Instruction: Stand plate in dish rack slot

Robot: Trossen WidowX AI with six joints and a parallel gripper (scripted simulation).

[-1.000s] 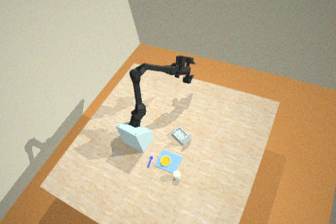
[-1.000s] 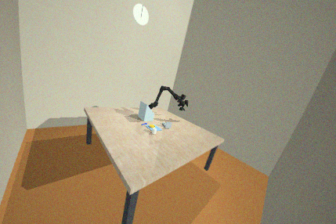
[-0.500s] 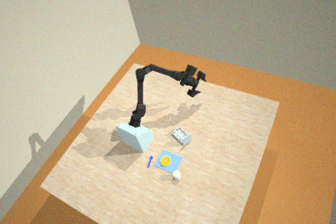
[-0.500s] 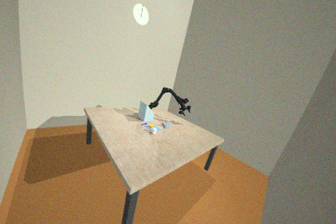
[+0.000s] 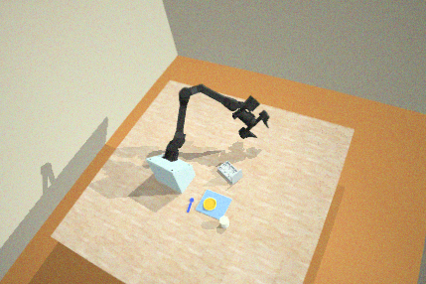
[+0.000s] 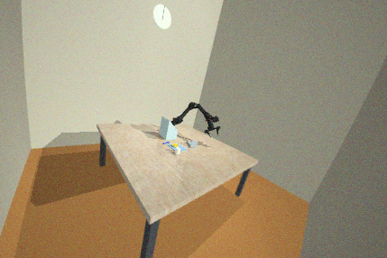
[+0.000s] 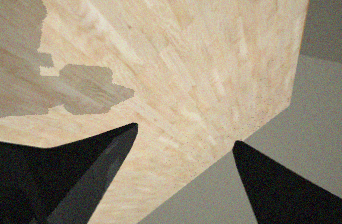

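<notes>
The plate (image 5: 210, 203) (image 6: 174, 145) is small, round and yellow, and lies flat on a light blue mat (image 5: 225, 201). The dish rack (image 5: 229, 172) (image 6: 193, 143) is a small grey box with rails, just beyond the mat. My gripper (image 5: 256, 127) (image 6: 212, 131) (image 7: 185, 136) is open and empty, high in the air beyond the rack and well away from the plate. The wrist view shows only bare table top, the table's edge and the grey wall between my two dark fingers.
A blue spoon (image 5: 190, 205) lies left of the mat. A white cup (image 5: 224, 221) (image 6: 178, 151) stands at the mat's near corner. The arm's pale blue base block (image 5: 171, 172) (image 6: 167, 129) stands left of the rack. The wooden table (image 5: 294, 209) ends near the wall.
</notes>
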